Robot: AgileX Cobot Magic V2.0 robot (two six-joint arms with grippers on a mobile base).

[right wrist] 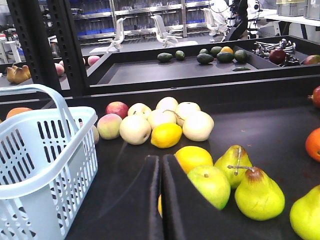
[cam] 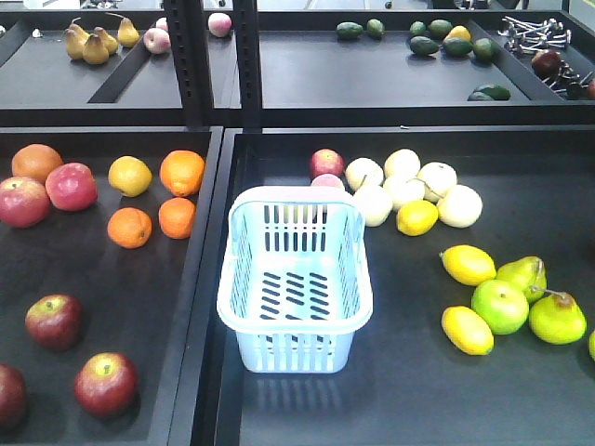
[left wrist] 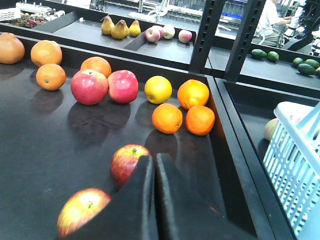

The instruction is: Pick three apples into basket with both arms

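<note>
At the near end of the left-hand black worktop tray (cam: 139, 279) lie three round, dark maroon-red apples (cam: 54, 321), well apart from the pale blue slotted plastic basket (cam: 296, 348) standing in the next tray to the right. Seen from its wrist, the left gripper (left wrist: 154, 159) has its jaws closed together on nothing, above two of the apples. The right gripper (right wrist: 160, 159) has its jaws likewise closed and bare, beside yellow-green pears (right wrist: 257, 192).

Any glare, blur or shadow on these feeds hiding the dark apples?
Front view: sharp, evenly lit, soft shadow below the basket. Left wrist view: the left gripper covers parts of two apples and nearly all of the third. Right wrist view: clear nearby, bright background, right gripper blocks bottom centre.
</note>
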